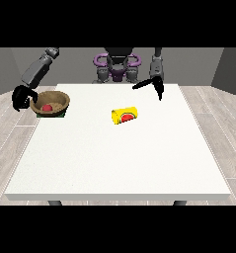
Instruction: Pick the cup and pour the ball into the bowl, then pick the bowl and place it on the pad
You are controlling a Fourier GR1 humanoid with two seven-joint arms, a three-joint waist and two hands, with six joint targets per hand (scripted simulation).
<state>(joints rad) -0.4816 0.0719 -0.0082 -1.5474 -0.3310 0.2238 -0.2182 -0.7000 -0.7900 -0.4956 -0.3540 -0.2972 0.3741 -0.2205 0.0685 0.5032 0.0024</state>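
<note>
Nearest the camera, the cup (125, 116) was found lying on its side on the table (119, 168), slightly above the frame's centre, held by neither hand. No ball was seen in or beside it. A red ball (47, 107) was observed inside the bowl (51, 103) at the upper left of the frame, so the pouring step was judged complete. The bowl was seen resting on a dark green pad (61, 114), of which only edges showed beneath it; placement was therefore judged done or nearly so, with only release and withdrawal left.

The hand at the view's left (21, 97) was noted just beside the bowl's left rim, its fingers curved; whether the rim was pinched or merely neared could not be told. The hand at the view's right (154, 85) was recorded hovering above the table's far edge, upper right of centre, fingers spread, nothing held, well apart from the cup.
</note>
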